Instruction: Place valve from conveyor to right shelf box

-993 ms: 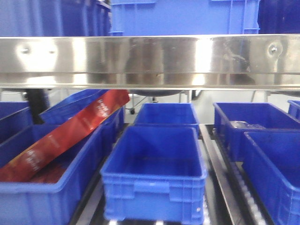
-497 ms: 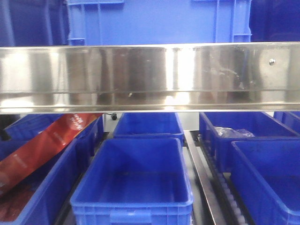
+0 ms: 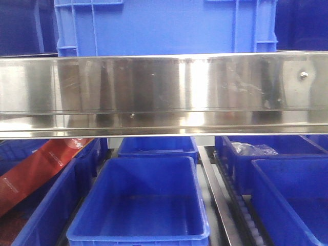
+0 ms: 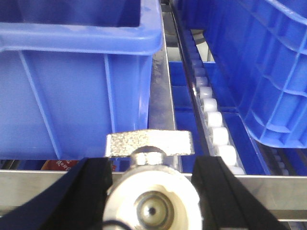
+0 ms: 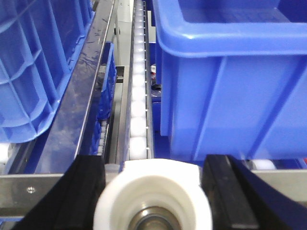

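At shelf beam (image 4: 268, 184) — left jaws clamping valve (image 4: 151, 203), right jaws clamping white fitting (image 5: 153, 189), bin rims (image 4: 72, 40) close beside.

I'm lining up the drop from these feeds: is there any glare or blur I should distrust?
Front view: bright glare bands streak the steel beam, which blocks the middle; the bins below read clearly. Left wrist view: the valve is close and soft, and the background is sharper. Right wrist view: the white round part is blurred and washed out.

Two valves (image 4: 151, 201) (image 5: 153, 191), one red packet (image 3: 36, 171)
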`<state>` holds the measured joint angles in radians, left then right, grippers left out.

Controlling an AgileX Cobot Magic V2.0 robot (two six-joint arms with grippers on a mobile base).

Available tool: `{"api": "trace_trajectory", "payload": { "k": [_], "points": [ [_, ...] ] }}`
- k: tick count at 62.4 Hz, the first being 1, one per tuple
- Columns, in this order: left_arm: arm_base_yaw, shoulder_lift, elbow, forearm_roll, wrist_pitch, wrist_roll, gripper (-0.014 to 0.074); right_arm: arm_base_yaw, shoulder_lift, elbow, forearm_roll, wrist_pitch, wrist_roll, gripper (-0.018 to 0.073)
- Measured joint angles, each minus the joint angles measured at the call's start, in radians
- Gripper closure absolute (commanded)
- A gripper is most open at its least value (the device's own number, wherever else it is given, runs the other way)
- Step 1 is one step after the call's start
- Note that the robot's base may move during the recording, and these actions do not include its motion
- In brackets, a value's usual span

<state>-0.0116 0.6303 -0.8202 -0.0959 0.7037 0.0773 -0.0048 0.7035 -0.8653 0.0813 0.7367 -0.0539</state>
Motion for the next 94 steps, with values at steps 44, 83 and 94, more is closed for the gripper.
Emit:
{"api": "trace_trajectory", "payload": {
  "k": [44,83,94],
  "points": [
    [0.000,0.000,0.000,0.000,0.000,0.000,0.0708,0.000,0.000,0.000,0.000,0.000,0.000,0.0721],
    [0.000,0.000,0.000,0.000,-0.107,0.000,0.0708,0.000,0.000,0.000,0.000,-0.007,0.000,0.0721],
    [0.000,0.035,-0.040,-0.019,-0.143,0.007,0.0708,0.007,0.011,-0.026,0.060,-0.049,0.000,0.0721]
  ]
}}
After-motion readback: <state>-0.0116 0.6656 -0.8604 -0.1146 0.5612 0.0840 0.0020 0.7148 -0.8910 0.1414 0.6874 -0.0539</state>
